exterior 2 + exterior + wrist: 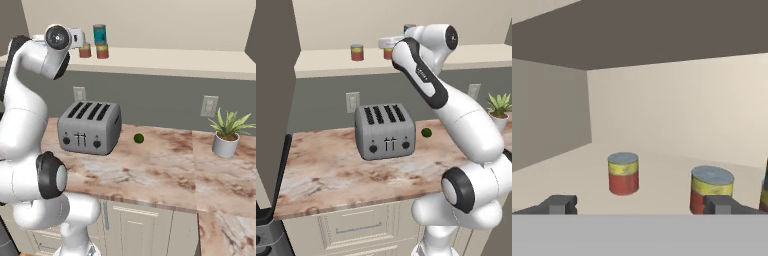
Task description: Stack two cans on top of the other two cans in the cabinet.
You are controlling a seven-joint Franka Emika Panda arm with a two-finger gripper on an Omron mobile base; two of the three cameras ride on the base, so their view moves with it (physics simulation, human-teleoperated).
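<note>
Red cans (623, 173), yellow-green band, grey tops. Teal-blue can (99, 34), dark top. Cabinet (165, 20) pale beige, shelf board (331, 65) cream. Toaster (383, 131) grey. Tabletop (160, 165) brown-cream marble veining. Potted plant (226, 132) green, grey pot. Arm (456, 115) white, dark joints.

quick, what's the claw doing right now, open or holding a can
Claw: open and empty, its fingertips spread wide, with two red cans standing ahead on the cabinet shelf.

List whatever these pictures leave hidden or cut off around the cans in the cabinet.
- Teal can: stands on a red can in the right base view; in the left base view the arm covers all but its top.
- Stack at the hand view's right edge: cut off.
- Gripper: open, holding nothing; the arm's joint hides it in the right base view.
- Can labels: too small.
</note>
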